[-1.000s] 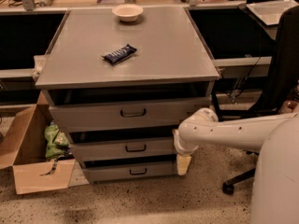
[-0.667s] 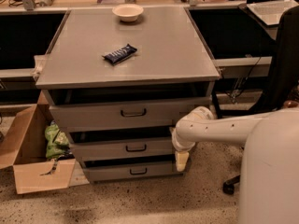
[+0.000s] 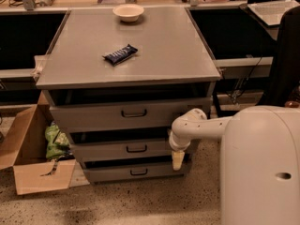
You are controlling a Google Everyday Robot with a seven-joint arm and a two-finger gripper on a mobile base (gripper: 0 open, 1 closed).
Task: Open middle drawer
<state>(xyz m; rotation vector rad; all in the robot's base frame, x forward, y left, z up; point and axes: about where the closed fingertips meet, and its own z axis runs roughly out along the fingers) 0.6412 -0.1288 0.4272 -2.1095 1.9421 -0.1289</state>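
The grey cabinet (image 3: 126,46) has three stacked drawers, each closed. The middle drawer (image 3: 108,151) is a shallow grey front with a small dark loop handle (image 3: 136,148) at its centre. It sits under the taller top drawer (image 3: 93,115) and above the bottom drawer (image 3: 112,172). My white arm (image 3: 197,128) reaches in from the right, and its wrist bends down. My gripper (image 3: 177,160) points down in front of the cabinet's right edge, level with the middle and bottom drawers and to the right of the handle. It holds nothing.
A white bowl (image 3: 128,12) and a dark snack bar (image 3: 120,54) lie on the cabinet top. An open cardboard box (image 3: 28,168) with a green bag (image 3: 55,142) stands on the floor at the left. A black chair (image 3: 286,60) stands at the right. My white body (image 3: 262,168) fills the lower right.
My arm and gripper have shifted a little left, closer to the cabinet's right edge. My body fills more of the lower right. The drawers have not moved.
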